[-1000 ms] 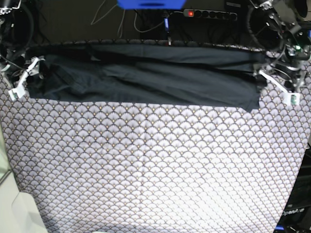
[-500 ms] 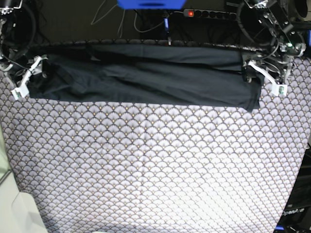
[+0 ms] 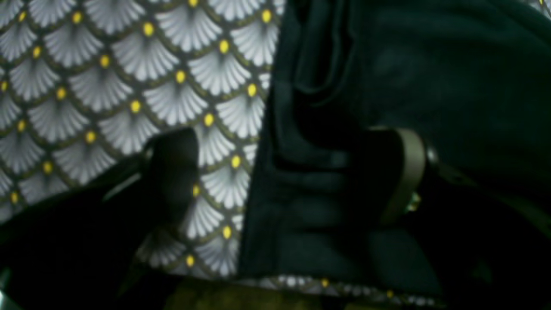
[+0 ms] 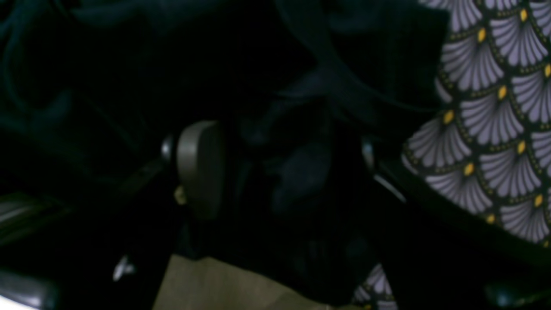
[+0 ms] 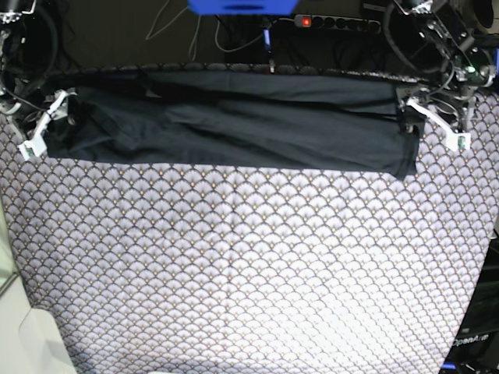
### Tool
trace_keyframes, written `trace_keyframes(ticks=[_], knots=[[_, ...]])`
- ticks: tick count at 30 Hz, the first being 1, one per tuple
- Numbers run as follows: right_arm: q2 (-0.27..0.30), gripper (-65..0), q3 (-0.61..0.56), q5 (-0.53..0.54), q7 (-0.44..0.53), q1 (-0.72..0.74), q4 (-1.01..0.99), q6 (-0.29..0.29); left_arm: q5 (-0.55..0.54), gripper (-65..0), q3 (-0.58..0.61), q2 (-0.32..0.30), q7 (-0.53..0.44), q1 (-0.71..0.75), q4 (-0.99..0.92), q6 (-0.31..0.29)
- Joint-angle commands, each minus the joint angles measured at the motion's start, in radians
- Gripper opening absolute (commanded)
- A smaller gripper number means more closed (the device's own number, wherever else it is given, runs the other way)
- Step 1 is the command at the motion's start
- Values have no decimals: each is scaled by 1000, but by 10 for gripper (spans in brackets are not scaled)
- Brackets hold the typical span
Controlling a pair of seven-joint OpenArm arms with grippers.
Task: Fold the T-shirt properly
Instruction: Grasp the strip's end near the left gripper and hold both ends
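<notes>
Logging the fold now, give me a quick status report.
Left gripper open, straddling the T-shirt edge. Right gripper open over its other end. Shirt folded into a long band. Nothing in the way.

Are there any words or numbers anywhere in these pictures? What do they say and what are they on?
"OpenArm" in pale letters on the dark robot base part at the bottom right corner of the base view; the end is cut off by the edge.
No other text: none readable on the dark charcoal cloth T-shirt, the fan-patterned tablecloth, or the black power strip.
</notes>
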Motion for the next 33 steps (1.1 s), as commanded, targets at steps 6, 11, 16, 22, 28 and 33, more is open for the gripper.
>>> trace_keyframes(ticks=[6, 11, 16, 22, 28, 33], knots=[[22, -249, 3, 10, 15, 6, 13, 0, -14, -78, -21, 4, -17, -13, 23, -3], [22, -249, 3, 10, 15, 4, 13, 0, -40, -78, -19, 30, -10, -22, 30, -5], [22, -249, 3, 10, 15, 4, 13, 0, -125, -78, -19, 24, -8, -14, 30, -5], [22, -249, 3, 10, 15, 4, 13, 0, -140, -78, -24, 19, -10, -22, 18, -3], [22, -249, 3, 10, 15, 6, 13, 0, -138, -78, -19, 19, -16, -37, 11, 6], [22, -249, 2, 10, 15, 10, 13, 0, -137, -78, -19, 4, -16, -66, -55, 8]])
